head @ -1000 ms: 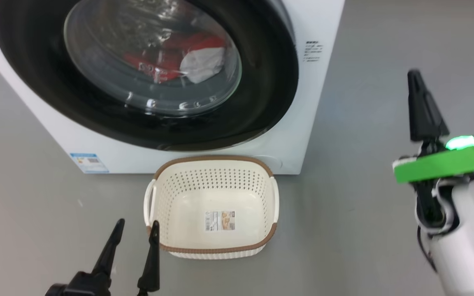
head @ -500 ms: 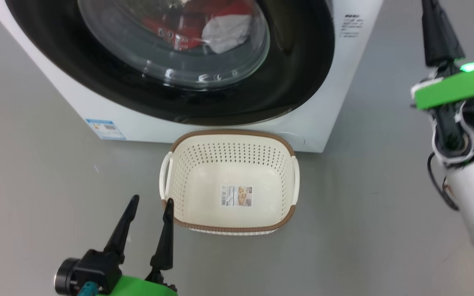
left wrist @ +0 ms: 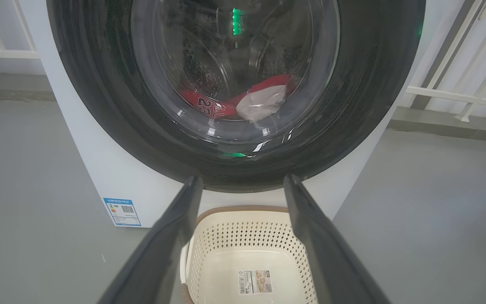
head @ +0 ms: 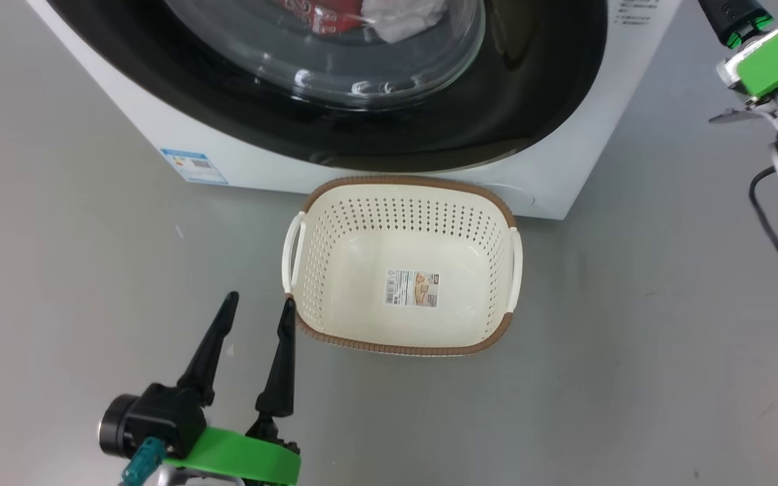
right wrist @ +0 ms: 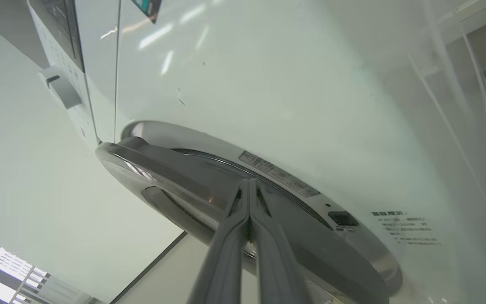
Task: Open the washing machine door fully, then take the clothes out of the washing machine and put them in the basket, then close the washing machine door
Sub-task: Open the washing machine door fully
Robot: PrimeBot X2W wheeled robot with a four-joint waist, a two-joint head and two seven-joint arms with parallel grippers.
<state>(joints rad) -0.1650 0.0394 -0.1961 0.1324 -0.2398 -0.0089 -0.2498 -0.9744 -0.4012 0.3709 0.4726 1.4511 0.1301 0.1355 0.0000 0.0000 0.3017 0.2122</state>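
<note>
Our right gripper point(right wrist: 249, 183) has moved level, fingers pressed together, toward the washing machine door point(head: 551, 88) rim; our left gripper point(head: 259, 302) hovers spread, left of the basket point(head: 406, 181).

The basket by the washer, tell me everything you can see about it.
The basket is cream plastic, a rounded rectangle with perforated walls, a brown woven-look rim and white side handles. It stands upright and empty on the grey floor, with a paper label on its bottom. Its far rim sits close to the front of the washing machine; whether they touch is unclear.
</note>
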